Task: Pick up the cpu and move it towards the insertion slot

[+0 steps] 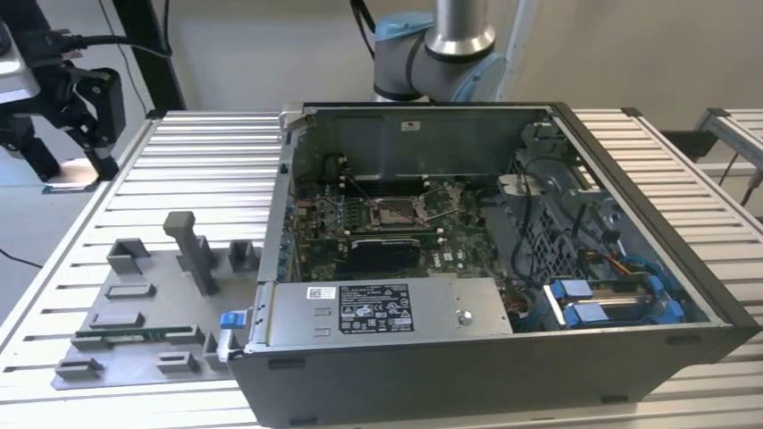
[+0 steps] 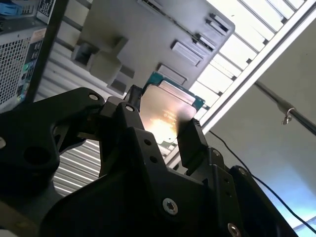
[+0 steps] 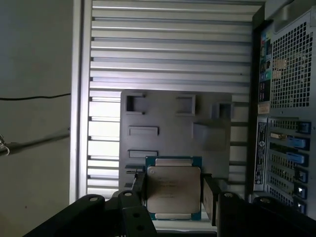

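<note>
- Right now my gripper [image 3: 174, 200] is clamped on the cpu [image 3: 174, 185], with one finger [image 3: 139, 183] pressing each of two opposite edges. The metal top faces back toward my wrist, and the chip hangs clear of the ribbed table [image 3: 173, 44].
- I hold only thin edges, so I judge the grip to be the weakest point. A jolt or a fast swing could let the chip slide or twist between my pads.
- A drop from here would land on the table or on the grey tray [image 3: 168, 123] beyond my fingertips. Either could scuff or bend the contact side.
- The insertion slot [image 1: 396, 212] is well apart from me, down inside the open computer case [image 1: 667, 268]. The case wall nearest me [image 1: 286, 179] stands between us. If I travel too low, a finger or the chip could clip its rim.
- The tall post [image 1: 191, 250] on the tray also rises on my side of the case. A dipping path could catch it.
- My fingers stick out wider than the chip. Near the socket they could snag parts on the green circuit board [image 1: 448, 246] around it.
- If the chip arrives rotated or tilted in my hold, I judge it could press unevenly on the pin field and damage it.
</note>
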{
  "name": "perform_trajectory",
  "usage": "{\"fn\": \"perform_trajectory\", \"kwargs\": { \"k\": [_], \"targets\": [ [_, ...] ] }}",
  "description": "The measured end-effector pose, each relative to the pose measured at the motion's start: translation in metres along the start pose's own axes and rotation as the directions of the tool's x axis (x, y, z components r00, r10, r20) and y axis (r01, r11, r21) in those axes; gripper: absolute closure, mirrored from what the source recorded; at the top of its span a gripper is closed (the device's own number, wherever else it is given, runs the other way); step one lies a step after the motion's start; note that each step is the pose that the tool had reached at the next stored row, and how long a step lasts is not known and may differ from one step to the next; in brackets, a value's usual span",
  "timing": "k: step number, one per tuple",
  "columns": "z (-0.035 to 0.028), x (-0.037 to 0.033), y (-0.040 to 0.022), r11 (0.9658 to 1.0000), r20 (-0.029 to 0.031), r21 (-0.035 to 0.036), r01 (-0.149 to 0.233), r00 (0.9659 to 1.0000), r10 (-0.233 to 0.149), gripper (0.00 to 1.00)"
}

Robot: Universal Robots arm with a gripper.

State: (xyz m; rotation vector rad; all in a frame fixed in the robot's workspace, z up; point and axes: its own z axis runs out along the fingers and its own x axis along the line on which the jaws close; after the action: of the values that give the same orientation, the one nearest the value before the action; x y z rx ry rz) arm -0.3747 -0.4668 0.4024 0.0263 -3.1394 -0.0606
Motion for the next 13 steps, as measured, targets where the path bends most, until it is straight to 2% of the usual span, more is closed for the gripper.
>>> {"fn": "perform_trajectory", "kwargs": {
  "k": [5, 13],
  "targets": [
    [-0.0001, -0.0152, -0.0002, 1.0, 0.0, -0.0007, 0.0, 1.0, 0.0, 1.0],
    [-0.0001, -0.045, -0.0007, 1.0, 0.0001, -0.0018, 0.0, 1.0, 0.0, 1.0]
  ]
}}
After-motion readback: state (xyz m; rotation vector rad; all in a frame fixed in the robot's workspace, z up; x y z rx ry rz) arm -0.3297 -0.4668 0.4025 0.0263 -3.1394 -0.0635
